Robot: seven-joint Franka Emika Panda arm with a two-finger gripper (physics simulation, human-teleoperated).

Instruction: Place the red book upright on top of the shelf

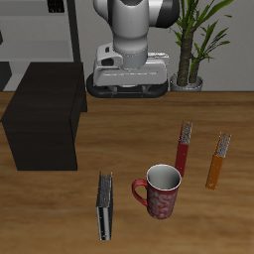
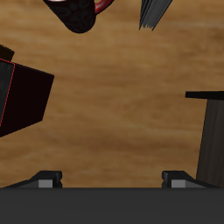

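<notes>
The red book [image 1: 184, 151] is thin and dark red with a greyish end. It rests on the table beside the mug, farther back than it. In the wrist view it shows as a dark-red block with red edges [image 2: 22, 96]. The shelf [image 1: 45, 119] is a big matte black box with a flat bare top, and its corner shows in the wrist view [image 2: 210, 131]. My gripper [image 2: 114, 182] is open and empty, its fingertips [image 2: 48, 180] wide apart, high above the wooden table. In the exterior view it hangs before the robot's base [image 1: 129, 74], far from the book.
A patterned red mug [image 1: 159, 190] stands near the table's front edge, also in the wrist view [image 2: 83, 13]. A dark grey-black book [image 1: 104, 206] lies beside it. An orange book [image 1: 218, 161] lies beside the red one. A potted plant [image 1: 193, 45] and a grey rack [image 1: 50, 30] stand at the back.
</notes>
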